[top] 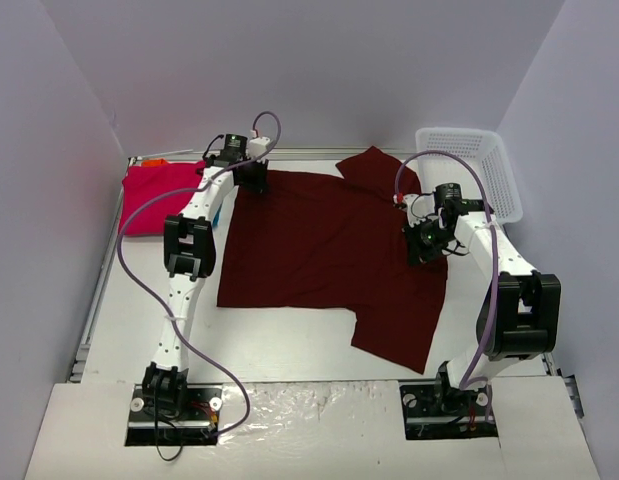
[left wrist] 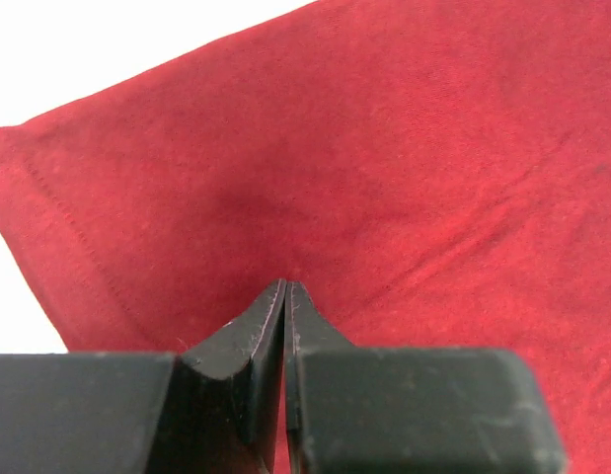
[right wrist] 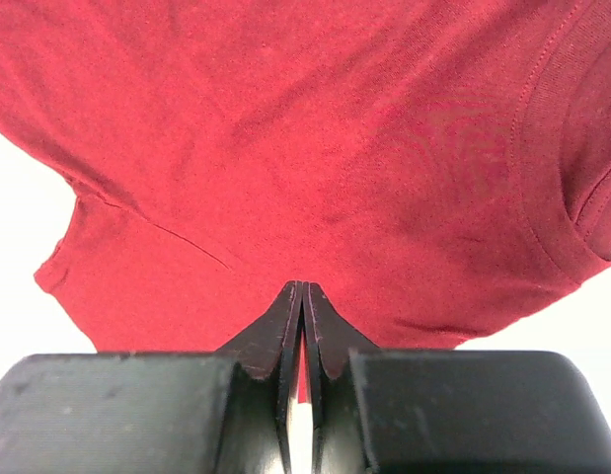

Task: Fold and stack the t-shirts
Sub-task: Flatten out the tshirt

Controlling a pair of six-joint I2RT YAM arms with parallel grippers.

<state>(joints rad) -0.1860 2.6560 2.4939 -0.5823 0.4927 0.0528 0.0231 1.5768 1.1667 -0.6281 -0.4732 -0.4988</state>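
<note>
The large dark maroon t-shirt (top: 319,245) lies spread on the white table, hem to the left, neck to the right. My left gripper (top: 252,177) is at its far left hem corner. In the left wrist view the jaws are shut, tips (left wrist: 286,286) pressed into the cloth (left wrist: 404,148), with creases running out from them. My right gripper (top: 426,243) is at the shirt's right edge by the neck. Its jaws are shut, tips (right wrist: 302,287) pinching the cloth (right wrist: 285,128), with the collar seam (right wrist: 542,197) to the right. A folded bright pink t-shirt (top: 154,197) lies at the far left.
A white mesh basket (top: 474,165) stands at the back right corner. A bit of orange cloth (top: 155,160) shows behind the pink shirt. One sleeve (top: 374,165) points to the back, the other (top: 399,335) to the front. Grey walls enclose the table.
</note>
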